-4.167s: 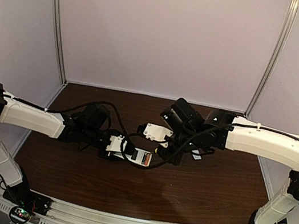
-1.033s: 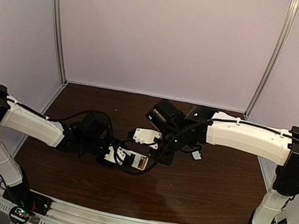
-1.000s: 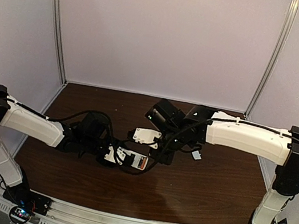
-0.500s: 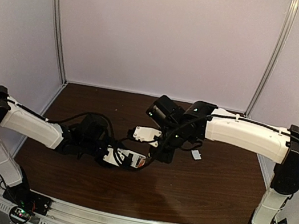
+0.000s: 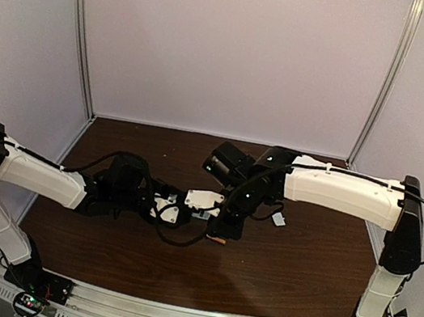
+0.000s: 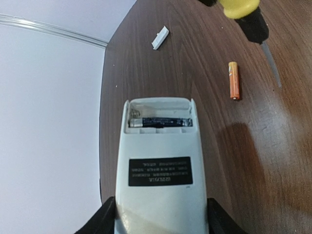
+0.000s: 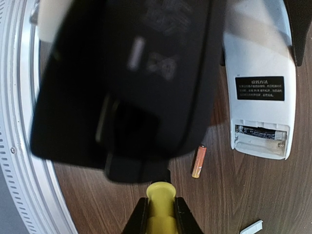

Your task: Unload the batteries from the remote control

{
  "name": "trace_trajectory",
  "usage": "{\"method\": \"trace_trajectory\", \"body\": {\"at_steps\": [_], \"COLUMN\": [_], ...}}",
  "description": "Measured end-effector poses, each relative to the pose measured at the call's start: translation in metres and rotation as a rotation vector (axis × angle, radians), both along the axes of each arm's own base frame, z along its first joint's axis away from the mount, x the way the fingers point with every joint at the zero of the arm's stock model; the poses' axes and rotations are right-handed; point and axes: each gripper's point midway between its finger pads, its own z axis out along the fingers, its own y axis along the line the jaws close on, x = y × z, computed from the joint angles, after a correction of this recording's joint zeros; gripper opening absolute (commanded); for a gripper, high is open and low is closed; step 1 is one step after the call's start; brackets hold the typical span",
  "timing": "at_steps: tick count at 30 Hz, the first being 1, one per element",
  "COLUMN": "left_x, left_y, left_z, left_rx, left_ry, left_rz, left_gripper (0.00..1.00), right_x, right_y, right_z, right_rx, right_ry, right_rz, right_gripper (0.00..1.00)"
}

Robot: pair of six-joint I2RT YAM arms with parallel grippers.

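The white remote control [image 6: 161, 165] lies back up between my left gripper's [image 6: 161, 222] jaws, which are shut on its near end. Its battery bay is open, and the dark battery [image 6: 161, 122] sits inside it. The orange battery [image 6: 234, 80] lies loose on the table to the right. My right gripper [image 7: 160, 214] is shut on a yellow-handled screwdriver [image 7: 160, 195]. The right wrist view also shows the remote [image 7: 261, 58], the dark battery [image 7: 258, 132] and the orange battery [image 7: 198, 161]. In the top view the orange battery [image 5: 218, 240] lies by the right gripper [image 5: 221, 224]; the remote is mostly hidden.
The small white cover piece [image 6: 160, 37] lies on the brown table beyond the remote, and it also shows in the top view [image 5: 279, 220]. The screwdriver's blade [image 6: 269, 66] hangs just right of the orange battery. The left arm's dark wrist [image 7: 131, 83] fills much of the right wrist view.
The right arm has swung left and nearer with the screwdriver. The left gripper has shifted with the remote, whose label no longer shows from above. The orange battery now shows on the table.
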Motion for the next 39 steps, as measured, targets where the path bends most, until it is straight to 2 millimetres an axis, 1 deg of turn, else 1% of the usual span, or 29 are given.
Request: {"method": "trace_trajectory", "body": {"at_steps": [16, 27, 33, 39], "left_x": [0.0, 0.001, 0.003, 0.002], "left_y": [0.0, -0.001, -0.003, -0.003], "left_z": [0.001, 0.003, 0.007, 0.007], "left_rx": [-0.002, -0.011, -0.028, -0.029], "left_ry": [-0.002, -0.008, -0.017, -0.016], "left_rz": [0.0, 0.001, 0.004, 0.004], "left_gripper": [0.0, 0.0, 0.0, 0.0], "right_x": [-0.001, 0.004, 0.01, 0.015], "right_y": [0.0, -0.003, -0.007, -0.015], "right_z": [0.0, 0.003, 0.012, 0.027], "right_rx": [0.003, 0.011, 0.023, 0.061], "right_ry": [0.004, 0.005, -0.015, -0.041], "right_rz": [0.001, -0.015, -0.034, -0.062], "right_gripper": [0.0, 0.0, 0.0, 0.0]}}
